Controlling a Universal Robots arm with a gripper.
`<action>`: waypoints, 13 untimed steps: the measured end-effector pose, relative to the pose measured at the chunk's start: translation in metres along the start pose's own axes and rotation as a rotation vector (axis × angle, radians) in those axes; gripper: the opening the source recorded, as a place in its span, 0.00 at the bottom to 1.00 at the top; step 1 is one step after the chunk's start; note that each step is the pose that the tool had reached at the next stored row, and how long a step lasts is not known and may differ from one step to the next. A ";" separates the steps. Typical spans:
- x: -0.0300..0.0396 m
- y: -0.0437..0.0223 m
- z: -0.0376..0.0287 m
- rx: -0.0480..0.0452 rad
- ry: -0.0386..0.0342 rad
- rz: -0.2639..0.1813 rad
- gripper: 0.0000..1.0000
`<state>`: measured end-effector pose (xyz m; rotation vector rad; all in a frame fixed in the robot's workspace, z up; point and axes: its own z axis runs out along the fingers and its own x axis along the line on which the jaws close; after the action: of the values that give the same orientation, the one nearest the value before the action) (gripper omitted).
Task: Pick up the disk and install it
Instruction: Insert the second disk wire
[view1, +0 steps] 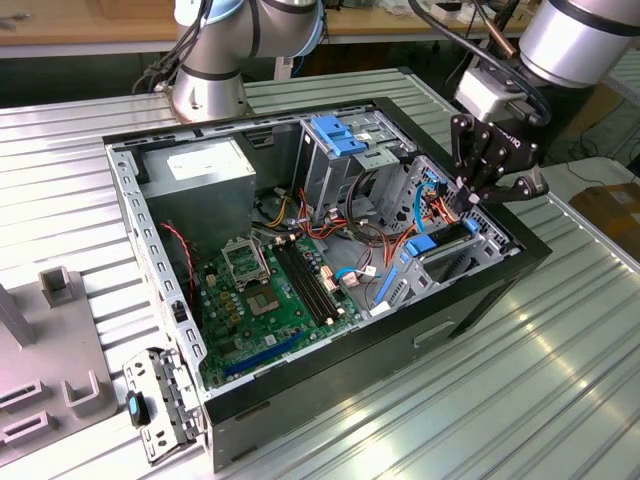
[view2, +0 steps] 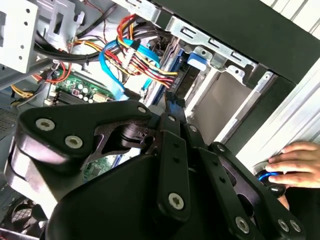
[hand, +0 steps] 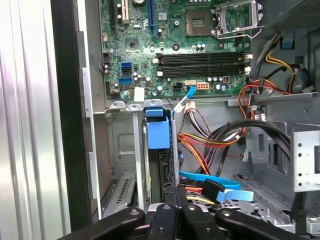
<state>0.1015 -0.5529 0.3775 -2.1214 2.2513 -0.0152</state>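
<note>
The disk (hand: 162, 170) stands on edge in a slot of the grey drive cage (view1: 450, 268) at the case's corner on the exterior view's right. It is a dark slab with a light-blue rail, seen end-on under a blue latch (hand: 158, 132). In the second wrist view the disk (view2: 176, 84) lies just beyond my fingertips. My black gripper (view1: 470, 197) hangs right over that slot, fingers drawn together and shut (hand: 177, 199), with nothing between them (view2: 172, 101). Whether the tips touch the disk's end I cannot tell.
Orange, red and blue cables (hand: 210, 142) crowd the bay beside the cage. The green motherboard (view1: 270, 290), power supply (view1: 200, 165) and an upright cage with a blue latch (view1: 335, 135) occupy the case. A person's hand (view2: 300, 162) rests outside the case wall. A loose bracket (view1: 160, 400) lies on the table.
</note>
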 end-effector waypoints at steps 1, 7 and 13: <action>-0.0028 0.0001 -0.0027 0.0000 0.0000 0.000 0.11; -0.0287 0.0013 -0.0102 -0.0051 0.0236 0.000 0.11; -0.0349 0.0016 -0.0128 -0.0071 0.0652 -0.001 0.11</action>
<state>0.1014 -0.5183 0.3912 -2.1563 2.2889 -0.0777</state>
